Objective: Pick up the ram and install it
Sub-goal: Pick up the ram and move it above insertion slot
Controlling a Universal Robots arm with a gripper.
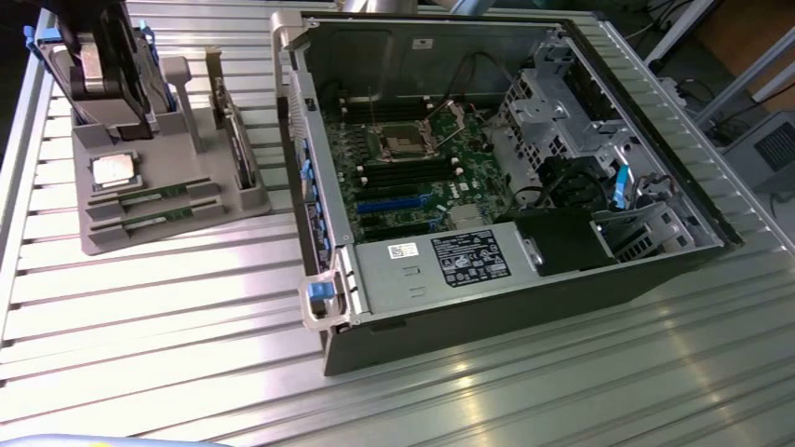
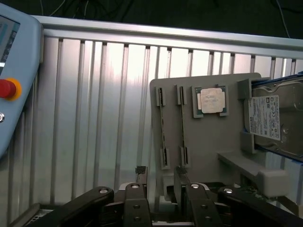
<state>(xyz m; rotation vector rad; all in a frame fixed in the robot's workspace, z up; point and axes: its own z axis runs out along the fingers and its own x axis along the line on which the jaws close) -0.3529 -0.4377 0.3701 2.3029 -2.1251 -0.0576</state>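
nearest the lens are the black linkages of the pincer (image 2: 161, 176), jaws spread wide and holding nothing. its fingertips (image 2: 140, 170) hang at the near end of the grey parts tray (image 2: 208, 142).

straight ahead of the gap between the jaws lies the ram (image 2: 163, 127), seated in its tray slot, apparently on edge and untouched. its long axis runs directly away from the pincer. one short end sits close by the fingertips and the other points off toward the ribbed aluminium table (image 2: 94, 104). a second ram stick (image 2: 182, 125) lies parallel just beside it, in line with one finger rather than the gap.

to pick well, i'd judge you want the jaws closing on the two flat faces of that one stick, centred along its length, clear of the neighbouring stick and the slot posts. keep the approach square, since a tilted grip would likely bind it in the slot.

beyond the second stick sits the square cpu (image 2: 210, 100), then the hard drive (image 2: 274, 118) further out that way. on the opposite side, well apart, is the teach pendant (image 2: 14, 56) with its red stop button (image 2: 9, 88). the open computer case (image 1: 410, 47) stands beside the tray.
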